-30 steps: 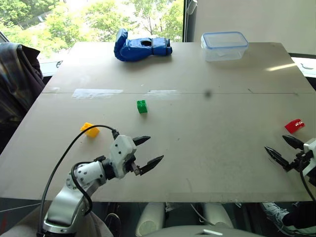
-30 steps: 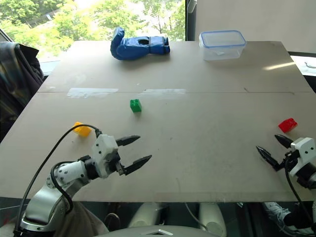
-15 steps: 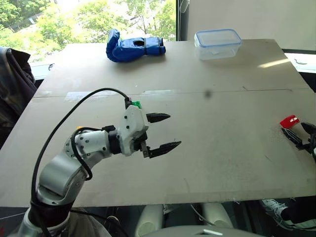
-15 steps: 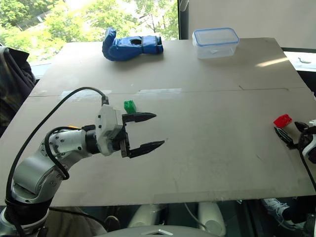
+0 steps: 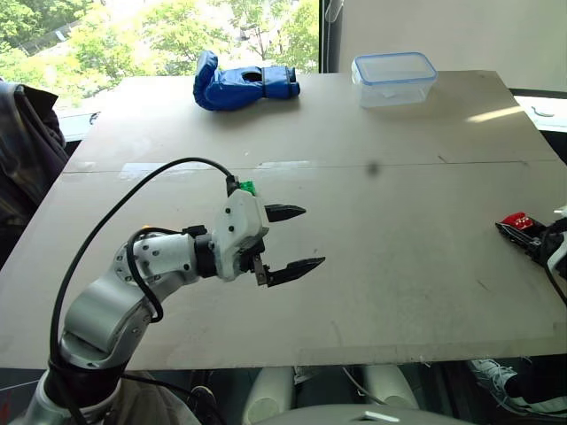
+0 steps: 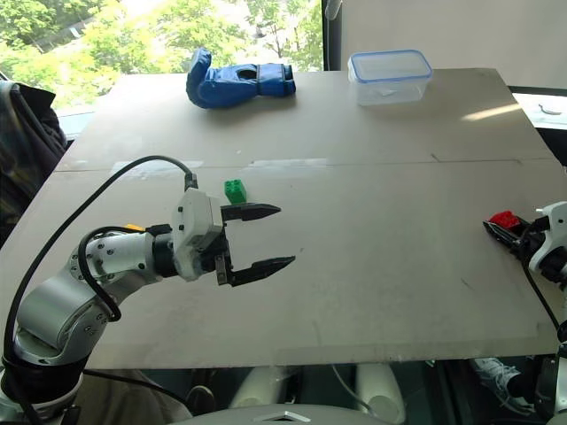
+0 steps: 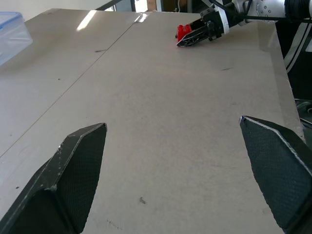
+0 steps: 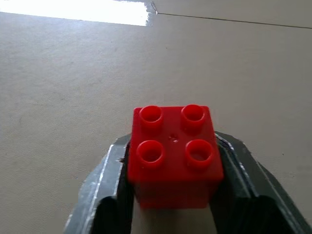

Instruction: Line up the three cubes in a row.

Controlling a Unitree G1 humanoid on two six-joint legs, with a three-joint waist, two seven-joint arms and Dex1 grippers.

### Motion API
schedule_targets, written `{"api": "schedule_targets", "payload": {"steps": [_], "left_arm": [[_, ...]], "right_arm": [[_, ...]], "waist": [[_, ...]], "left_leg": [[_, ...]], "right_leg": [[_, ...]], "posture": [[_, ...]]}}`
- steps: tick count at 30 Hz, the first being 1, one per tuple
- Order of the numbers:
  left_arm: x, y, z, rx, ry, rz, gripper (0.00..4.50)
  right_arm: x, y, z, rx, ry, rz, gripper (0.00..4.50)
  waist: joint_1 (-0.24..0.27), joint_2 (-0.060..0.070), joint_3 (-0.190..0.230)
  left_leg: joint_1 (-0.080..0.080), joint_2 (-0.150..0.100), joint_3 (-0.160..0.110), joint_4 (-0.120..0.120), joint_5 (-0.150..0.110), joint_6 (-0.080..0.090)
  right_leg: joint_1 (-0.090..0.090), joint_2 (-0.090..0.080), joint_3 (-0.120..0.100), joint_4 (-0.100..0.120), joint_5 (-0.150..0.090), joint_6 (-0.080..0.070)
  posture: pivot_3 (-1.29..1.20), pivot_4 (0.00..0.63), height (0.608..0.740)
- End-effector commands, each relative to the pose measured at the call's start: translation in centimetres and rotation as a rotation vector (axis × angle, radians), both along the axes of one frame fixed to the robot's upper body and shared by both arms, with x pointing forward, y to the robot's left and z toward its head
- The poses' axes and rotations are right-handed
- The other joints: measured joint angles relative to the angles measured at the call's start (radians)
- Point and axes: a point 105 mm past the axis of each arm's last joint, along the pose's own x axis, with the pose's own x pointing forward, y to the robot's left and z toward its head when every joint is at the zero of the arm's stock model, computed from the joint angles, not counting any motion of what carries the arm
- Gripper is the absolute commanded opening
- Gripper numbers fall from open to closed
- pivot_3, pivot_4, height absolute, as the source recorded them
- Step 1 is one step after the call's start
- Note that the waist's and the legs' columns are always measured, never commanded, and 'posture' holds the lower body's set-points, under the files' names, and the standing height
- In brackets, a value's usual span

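ok so my right gripper [image 8: 170, 195] is clamped on the red cube [image 8: 173, 151], studs up, way out at the table's [image 5: 399, 133] right edge; my left gripper [image 5: 288, 237] hangs with fingers spread wide, holding nothing; green cube [image 6: 235, 189] sits just behind it, nearer my left arm; so I reckon red has to travel left toward green; can't make out the yellow one

Red cube [image 8: 174, 153], green cube [image 6: 235, 189], blue glove [image 6: 237, 80]

Grey desk [image 5: 372, 266]. Far edge: blue glove [image 5: 244, 81], clear lidded container [image 5: 394, 78]. Middle: green cube [image 6: 235, 189]. Right edge: red cube [image 6: 503, 219]. White tape strip [image 5: 146, 166] at left seam.
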Motion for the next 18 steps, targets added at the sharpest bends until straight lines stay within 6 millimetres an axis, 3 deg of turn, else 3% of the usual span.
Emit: {"api": "schedule_targets", "payload": {"steps": [1, 3, 9, 13, 15, 18], "left_arm": [[-0.5, 0.0, 0.4, 0.005, -0.034, -0.010, 4.45], [-0.5, 0.3, 0.1, 0.012, -0.025, -0.006, 4.45], [-0.7, 1.5, -1.7, 0.067, -0.008, 0.003, 4.45], [-1.3, 1.5, -2.2, 0.081, -0.016, -0.033, 4.45], [-1.6, 1.5, -2.0, 0.073, -0.021, -0.052, 4.45], [-1.8, 1.8, -2.1, 0.083, -0.027, -0.057, 4.45]], "right_arm": [[-0.5, 0.7, 1.3, -0.035, -0.021, 0.082, 1.36], [-1.1, 2.4, 0.9, -0.041, 0.001, 0.184, 1.36], [-2.9, 11.9, 0.9, -0.016, -0.009, 0.595, 1.36], [-3.2, 16.9, 1.0, -0.048, -0.085, 0.867, 1.36], [-3.0, 18.6, 0.3, -0.105, -0.082, 1.001, 1.36], [-2.1, 19.4, 0.0, -0.117, -0.063, 1.107, 1.36]], "waist": [[0.000, 0.000, 0.000], [0.001, 0.000, 0.000], [-0.005, 0.001, 0.000], [0.003, 0.001, 0.001], [-0.001, 0.000, 0.001], [-0.004, 0.000, 0.002]], "left_leg": [[0.000, 0.000, 0.000, 0.000, 0.000, 0.000], [0.000, 0.000, 0.000, 0.000, 0.000, 0.000], [0.000, 0.002, 0.000, 0.000, 0.000, 0.000], [0.000, 0.002, -0.001, 0.000, -0.001, 0.001], [0.000, 0.000, -0.002, 0.002, -0.001, 0.001], [0.000, 0.001, -0.001, 0.002, 0.001, -0.002]], "right_leg": [[0.000, 0.000, 0.000, 0.000, 0.000, 0.000], [0.000, 0.000, 0.000, 0.000, 0.000, 0.000], [-0.001, 0.001, 0.000, 0.001, 0.000, 0.000], [-0.001, 0.002, 0.000, 0.002, 0.000, 0.000], [-0.001, 0.001, -0.001, 0.002, 0.000, 0.000], [-0.001, 0.002, -0.001, 0.002, 0.001, -0.001]], "posture": [[0.00, 0.150, 0.740], [0.00, 0.150, 0.740], [0.00, 0.150, 0.740], [0.00, 0.150, 0.740], [0.00, 0.150, 0.740], [0.00, 0.150, 0.740]]}}
